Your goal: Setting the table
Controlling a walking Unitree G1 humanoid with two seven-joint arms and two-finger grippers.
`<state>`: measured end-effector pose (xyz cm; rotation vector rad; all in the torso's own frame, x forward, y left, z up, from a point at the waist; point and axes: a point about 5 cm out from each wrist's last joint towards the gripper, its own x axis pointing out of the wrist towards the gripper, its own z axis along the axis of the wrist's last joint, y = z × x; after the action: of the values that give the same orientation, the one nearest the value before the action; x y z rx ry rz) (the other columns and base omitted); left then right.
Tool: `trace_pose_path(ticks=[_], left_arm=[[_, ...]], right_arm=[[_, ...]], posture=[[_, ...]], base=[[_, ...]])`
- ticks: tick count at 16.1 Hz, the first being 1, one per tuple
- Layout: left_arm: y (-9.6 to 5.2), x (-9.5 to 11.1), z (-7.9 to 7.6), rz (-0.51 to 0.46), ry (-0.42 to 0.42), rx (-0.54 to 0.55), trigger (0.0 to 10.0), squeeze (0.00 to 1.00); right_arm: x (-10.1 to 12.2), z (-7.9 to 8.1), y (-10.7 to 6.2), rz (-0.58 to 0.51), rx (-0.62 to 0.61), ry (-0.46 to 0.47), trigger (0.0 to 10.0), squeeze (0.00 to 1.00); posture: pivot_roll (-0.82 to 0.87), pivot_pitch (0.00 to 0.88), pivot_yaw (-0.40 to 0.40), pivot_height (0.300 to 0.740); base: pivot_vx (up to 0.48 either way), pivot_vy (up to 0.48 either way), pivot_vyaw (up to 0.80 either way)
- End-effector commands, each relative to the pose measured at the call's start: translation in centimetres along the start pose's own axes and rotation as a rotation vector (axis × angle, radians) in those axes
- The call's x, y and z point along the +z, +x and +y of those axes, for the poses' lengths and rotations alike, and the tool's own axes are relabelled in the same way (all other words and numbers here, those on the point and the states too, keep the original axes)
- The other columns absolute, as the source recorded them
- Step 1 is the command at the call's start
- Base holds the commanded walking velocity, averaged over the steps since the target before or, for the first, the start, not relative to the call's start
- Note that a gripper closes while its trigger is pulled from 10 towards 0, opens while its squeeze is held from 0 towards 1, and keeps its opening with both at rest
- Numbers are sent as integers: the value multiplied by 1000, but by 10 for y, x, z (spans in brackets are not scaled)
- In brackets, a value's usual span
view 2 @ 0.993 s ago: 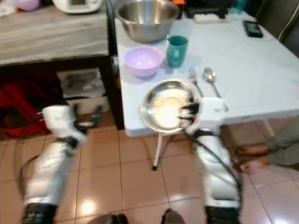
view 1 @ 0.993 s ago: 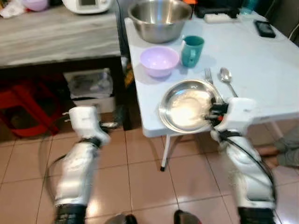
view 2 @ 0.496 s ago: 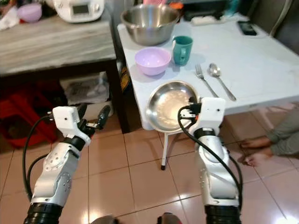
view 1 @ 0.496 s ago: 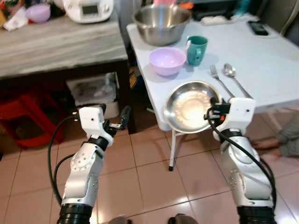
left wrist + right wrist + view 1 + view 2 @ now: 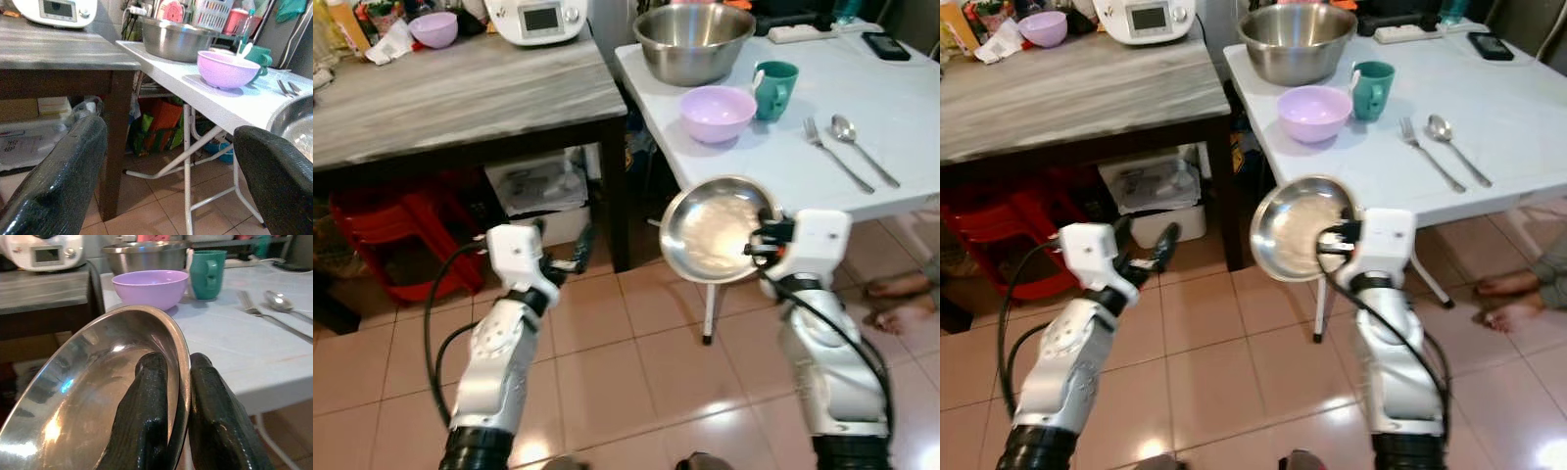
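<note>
My right gripper (image 5: 762, 244) is shut on the rim of a shiny steel plate (image 5: 715, 230), held tilted in the air beside the front left corner of the white table (image 5: 901, 108); both fingers (image 5: 146, 411) pinch the plate's rim (image 5: 182, 352). On the table stand a lilac bowl (image 5: 717, 112), a teal mug (image 5: 775, 88), a fork (image 5: 832, 152), a spoon (image 5: 862, 147) and a big steel mixing bowl (image 5: 693, 41). My left gripper (image 5: 568, 257) is open and empty, just above table height over the tiled floor in front of the dark side table.
A dark wooden side table (image 5: 460, 93) with a white appliance (image 5: 540, 18) stands left of the white table. Red stools (image 5: 386, 235) and a box (image 5: 546, 191) sit beneath it. A person's bare feet (image 5: 901, 299) rest on the floor at right. A phone (image 5: 886, 44) lies far back.
The whole view has shifted, so the camera moved back and left from the white table. The steel plate, held in my right gripper, has come off the table's corner.
</note>
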<state>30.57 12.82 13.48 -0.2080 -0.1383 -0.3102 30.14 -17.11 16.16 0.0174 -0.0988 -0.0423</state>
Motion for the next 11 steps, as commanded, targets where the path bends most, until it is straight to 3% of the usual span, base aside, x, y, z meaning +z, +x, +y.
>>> trace_pose_path(ticks=[1,7,11], left_arm=[[-5,-1,12,11,16,39,10000,0],[-5,-3,9,18,16,38,10000,0],[-4,-1,7,1,18,13,10000,0]], right_arm=[[5,12,1,-28,39,16,10000,0],[6,11,2,-33,32,18,10000,0],[5,10,2,-33,24,17,10000,0]], posture=[[-147,143,42,740],[-148,144,43,740],[-153,141,44,740]], base=[[0,412,431],[0,408,502],[0,0,113]])
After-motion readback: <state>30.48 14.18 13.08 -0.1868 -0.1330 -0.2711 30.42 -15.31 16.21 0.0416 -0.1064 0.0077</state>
